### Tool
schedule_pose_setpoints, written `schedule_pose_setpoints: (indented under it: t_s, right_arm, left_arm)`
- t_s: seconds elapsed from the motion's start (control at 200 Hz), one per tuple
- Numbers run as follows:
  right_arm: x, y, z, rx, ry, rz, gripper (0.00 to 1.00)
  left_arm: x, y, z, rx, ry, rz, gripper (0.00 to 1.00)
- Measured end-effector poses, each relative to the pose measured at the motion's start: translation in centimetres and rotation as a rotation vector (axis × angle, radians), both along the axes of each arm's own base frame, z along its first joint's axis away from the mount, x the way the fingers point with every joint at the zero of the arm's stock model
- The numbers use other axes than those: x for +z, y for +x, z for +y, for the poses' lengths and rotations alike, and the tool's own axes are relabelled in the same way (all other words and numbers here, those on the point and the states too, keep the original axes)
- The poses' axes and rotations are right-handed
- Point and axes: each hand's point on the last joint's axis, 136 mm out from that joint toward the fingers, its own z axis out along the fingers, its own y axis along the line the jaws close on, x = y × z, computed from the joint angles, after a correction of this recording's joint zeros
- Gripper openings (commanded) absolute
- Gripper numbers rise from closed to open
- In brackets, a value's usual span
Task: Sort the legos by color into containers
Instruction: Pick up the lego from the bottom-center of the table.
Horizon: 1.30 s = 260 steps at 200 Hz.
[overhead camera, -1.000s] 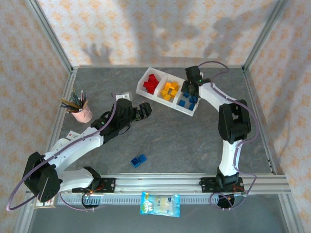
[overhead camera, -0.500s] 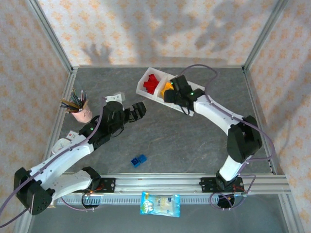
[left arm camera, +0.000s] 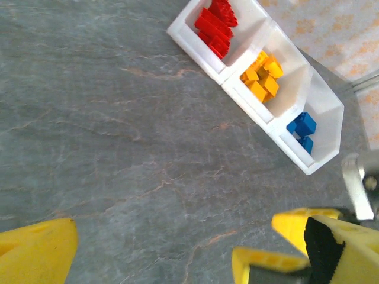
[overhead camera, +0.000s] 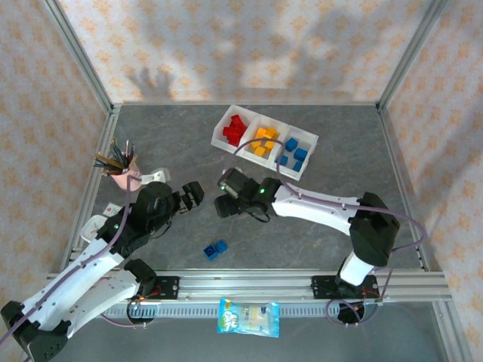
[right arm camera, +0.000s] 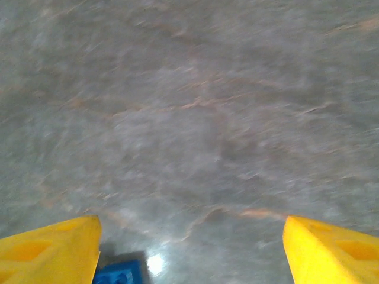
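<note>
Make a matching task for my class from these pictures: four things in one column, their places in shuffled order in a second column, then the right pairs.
Things
1. red legos
2. yellow-orange legos
3. loose blue legos
4. pink cup

Places
a. middle compartment of the tray
b. lying on the table, towards its near edge
c. left-end compartment of the tray
d. by the table's left edge, holding pens

Pairs: 1-c, 2-a, 3-b, 4-d
</note>
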Motion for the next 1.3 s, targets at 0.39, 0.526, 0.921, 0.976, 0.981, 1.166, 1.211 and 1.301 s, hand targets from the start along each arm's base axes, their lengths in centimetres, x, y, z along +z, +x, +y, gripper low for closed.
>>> schedule_pose_setpoints:
  t_s: [0.39,0.526,0.921,0.976,0.981,1.166,1.211,1.301]
  right_arm:
    - [-3.3,-8.4,4.1,0.176,-0.07,0.073,0.69]
    - [-4.1,-9.8,5.3,0.213,-0.091,0.084,0.64]
    - [-6.4,-10.9,7.0,0.245,-0.141,0.101,0.52]
    - [-6.8,-11.0,7.1,0.251,-0.152,0.102,0.5]
    - [-6.9,-11.1,7.1,0.252,-0.153,0.103,0.5]
    - [-7.6,-11.1,7.2,0.256,-0.173,0.108,0.42]
    - [-7.7,-11.1,7.2,0.258,-0.177,0.108,0.4]
    - [-8.0,-11.1,7.2,0.26,-0.185,0.109,0.36]
  left_arm:
    - [-0.7,-3.2,3.0,0.093,-0.033,0.045,0.99]
    - [-0.8,-3.7,3.4,0.106,-0.041,0.054,0.99]
    - [-1.2,-4.5,4.4,0.14,-0.041,0.061,0.99]
    - [-1.2,-4.5,4.5,0.143,-0.042,0.058,0.99]
    - [-1.2,-4.5,4.5,0.143,-0.041,0.059,0.99]
    - [-1.3,-4.8,4.8,0.151,-0.038,0.063,0.99]
    - [-1.4,-4.8,4.8,0.153,-0.037,0.065,0.99]
    - [-1.4,-4.8,4.8,0.153,-0.037,0.065,0.99]
